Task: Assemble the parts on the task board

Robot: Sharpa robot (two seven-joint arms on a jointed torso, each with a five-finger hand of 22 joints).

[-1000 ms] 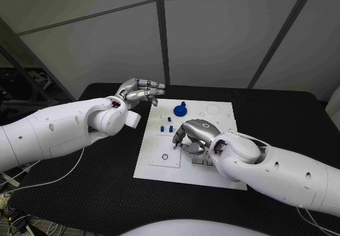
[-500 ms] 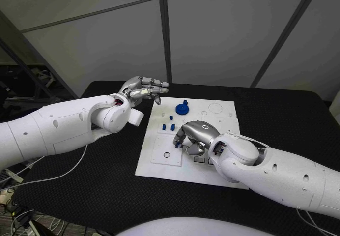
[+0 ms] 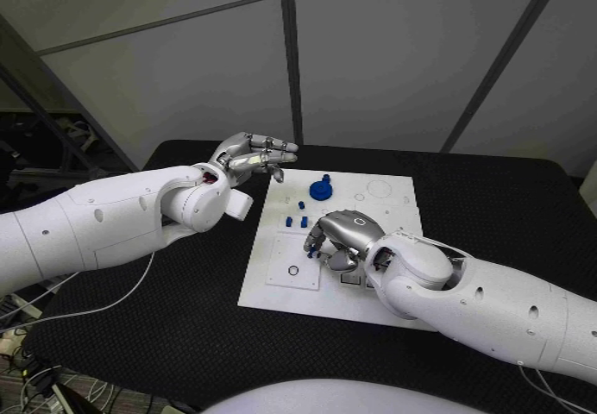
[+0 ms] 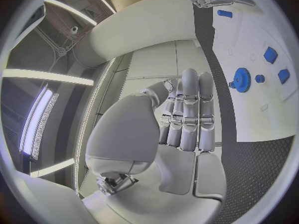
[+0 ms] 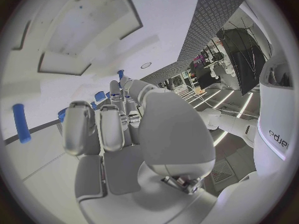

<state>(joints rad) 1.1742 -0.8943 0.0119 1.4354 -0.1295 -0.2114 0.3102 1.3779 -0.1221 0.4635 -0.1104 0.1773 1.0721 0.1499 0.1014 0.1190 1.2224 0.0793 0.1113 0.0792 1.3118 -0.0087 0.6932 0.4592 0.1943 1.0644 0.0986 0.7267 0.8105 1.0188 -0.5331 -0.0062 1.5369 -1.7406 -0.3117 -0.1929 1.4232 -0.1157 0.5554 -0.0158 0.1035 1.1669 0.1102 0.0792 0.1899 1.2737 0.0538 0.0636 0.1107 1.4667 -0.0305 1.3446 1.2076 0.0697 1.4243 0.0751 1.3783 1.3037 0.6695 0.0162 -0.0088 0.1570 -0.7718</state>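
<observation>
The left hand (image 3: pixel 253 158) is seen in the upper left of the head frame, raised with fingers (image 4: pixel 189 115) held straight and close together, nothing gripped. The right hand (image 3: pixel 341 237) is parked mid-frame, palm down, fingers (image 5: pixel 102 127) curled under; whether anything is pinched can't really be made out.

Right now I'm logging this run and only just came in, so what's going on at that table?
The robot is working on the white task board, which carries small blue parts, among them a blue gear. Its right hand is down over the board's middle, fingers curled among the parts; whether it grips one cannot be told. The left hand hangs above the table by the board's far left corner, fingers together, holding nothing.
</observation>
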